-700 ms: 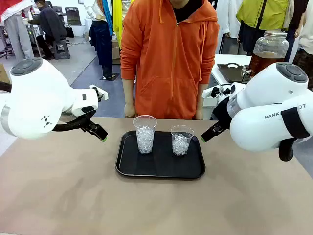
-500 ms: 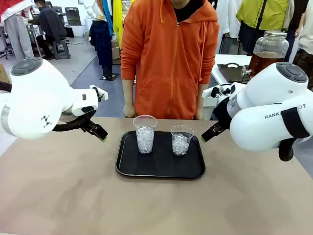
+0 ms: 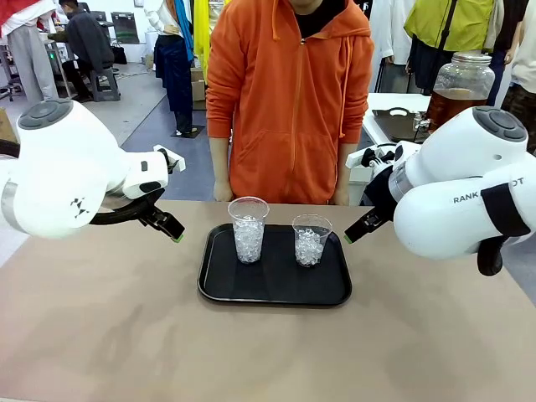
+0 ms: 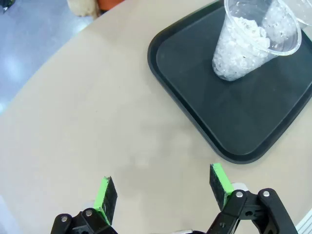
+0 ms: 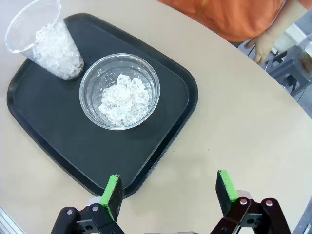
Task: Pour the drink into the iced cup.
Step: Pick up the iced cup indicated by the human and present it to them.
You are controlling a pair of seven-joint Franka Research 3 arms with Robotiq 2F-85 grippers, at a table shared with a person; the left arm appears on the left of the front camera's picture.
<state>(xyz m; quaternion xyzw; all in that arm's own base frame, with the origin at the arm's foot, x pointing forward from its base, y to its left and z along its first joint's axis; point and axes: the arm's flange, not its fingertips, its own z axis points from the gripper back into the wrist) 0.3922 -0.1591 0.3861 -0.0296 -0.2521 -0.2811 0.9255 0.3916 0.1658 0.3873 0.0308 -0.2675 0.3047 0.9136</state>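
Note:
Two clear plastic cups of white ice stand on a black tray (image 3: pixel 274 289): a taller iced cup (image 3: pixel 249 228) on the left and a shorter iced cup (image 3: pixel 311 240) on the right. The drink (image 3: pixel 452 105), amber-brown liquid in a big glass jar, stands on a side table at the back right. My left gripper (image 3: pixel 172 230) hovers open left of the tray, and its wrist view has the taller cup (image 4: pixel 248 44) ahead of the gripper (image 4: pixel 163 187). My right gripper (image 3: pixel 352 234) hangs open by the tray's right edge, above and short of the shorter cup (image 5: pixel 119 90); nothing lies between its fingers (image 5: pixel 169 190).
A person in an orange hoodie (image 3: pixel 289 92) stands at the table's far edge behind the tray, hands hanging by the edge (image 3: pixel 222 191). The tan tabletop (image 3: pixel 251 352) stretches bare in front of the tray and to both sides.

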